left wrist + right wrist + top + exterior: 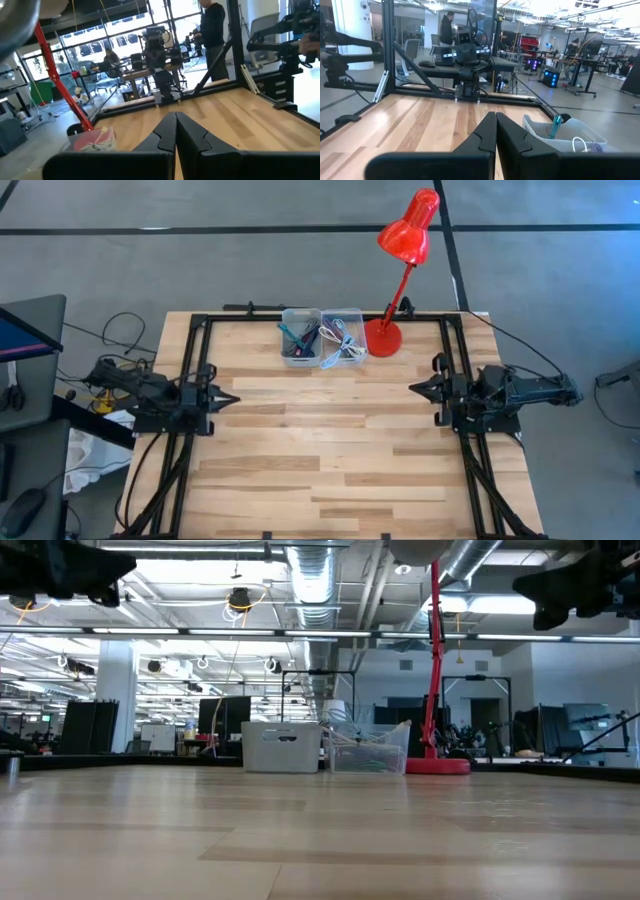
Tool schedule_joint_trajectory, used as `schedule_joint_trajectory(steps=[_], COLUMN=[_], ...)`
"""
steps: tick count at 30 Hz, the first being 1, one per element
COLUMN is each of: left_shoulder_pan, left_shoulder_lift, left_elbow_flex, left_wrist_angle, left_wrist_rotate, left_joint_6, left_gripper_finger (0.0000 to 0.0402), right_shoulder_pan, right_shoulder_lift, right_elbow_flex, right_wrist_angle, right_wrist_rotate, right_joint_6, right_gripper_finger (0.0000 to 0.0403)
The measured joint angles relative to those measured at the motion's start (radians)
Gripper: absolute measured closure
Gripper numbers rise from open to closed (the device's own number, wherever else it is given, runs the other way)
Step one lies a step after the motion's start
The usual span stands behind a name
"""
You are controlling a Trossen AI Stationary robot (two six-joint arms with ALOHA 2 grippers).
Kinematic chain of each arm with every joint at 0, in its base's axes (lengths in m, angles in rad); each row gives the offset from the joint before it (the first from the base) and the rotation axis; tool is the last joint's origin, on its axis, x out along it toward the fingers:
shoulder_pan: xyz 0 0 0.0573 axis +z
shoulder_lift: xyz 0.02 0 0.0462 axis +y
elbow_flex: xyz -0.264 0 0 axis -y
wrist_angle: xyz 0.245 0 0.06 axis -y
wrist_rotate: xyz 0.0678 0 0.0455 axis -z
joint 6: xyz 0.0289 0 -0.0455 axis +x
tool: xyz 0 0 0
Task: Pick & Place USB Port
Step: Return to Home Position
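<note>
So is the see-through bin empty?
Not empty. The transparent bin has light-coloured cables lying inside it, seen from above.

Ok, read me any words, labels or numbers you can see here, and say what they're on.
No text can be read in any view.
On the gray bin: dark marks on its front, too small to read.
On the clear bin and the red lamp: no lettering shows.
On the monitor beside the table: too blurred to read.
On the left gripper and right gripper, both shut: no markings show.
</note>
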Motion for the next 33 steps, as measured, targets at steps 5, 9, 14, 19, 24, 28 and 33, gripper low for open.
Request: schedule_joint_trajectory(steps=[5, 9, 14, 19, 24, 28, 33], left_shoulder_pan=[0.0, 0.0, 0.0, 0.0, 0.0, 0.0, 0.0], left_shoulder_lift=[0.0, 0.004, 0.0, 0.001, 0.001, 0.009, 0.017], left_elbow_flex=[-0.115, -0.153, -0.152, -0.152, -0.152, -0.152, -0.152], left_wrist_angle=[0.128, 0.171, 0.179, 0.169, 0.145, 0.093, 0.089], left_wrist_rotate=[0.0, 0.004, 0.104, 0.204, 0.313, 0.341, 0.304], left_joint_6=[-0.011, -0.028, -0.029, -0.061, -0.114, -0.19, -0.208], left_gripper_finger=[0.0396, 0.0396, 0.0396, 0.0396, 0.0396, 0.0396, 0.0396], right_shoulder_pan=[0.0, 0.0, 0.0, 0.0, 0.0, 0.0, 0.001], right_shoulder_lift=[-0.003, -0.003, -0.003, -0.004, -0.004, -0.003, -0.003], right_elbow_flex=[0.0, 0.0, 0.0, 0.0, 0.0, 0.0, 0.0], right_wrist_angle=[-0.017, -0.026, -0.065, -0.082, -0.112, -0.15, -0.172], right_wrist_rotate=[0.0, -0.001, -0.039, -0.091, -0.135, -0.157, -0.16], right_joint_6=[0.008, 0.016, 0.026, 0.044, 0.074, 0.11, 0.124], right_gripper_finger=[0.0403, 0.0403, 0.0403, 0.0403, 0.0403, 0.0403, 0.0403])
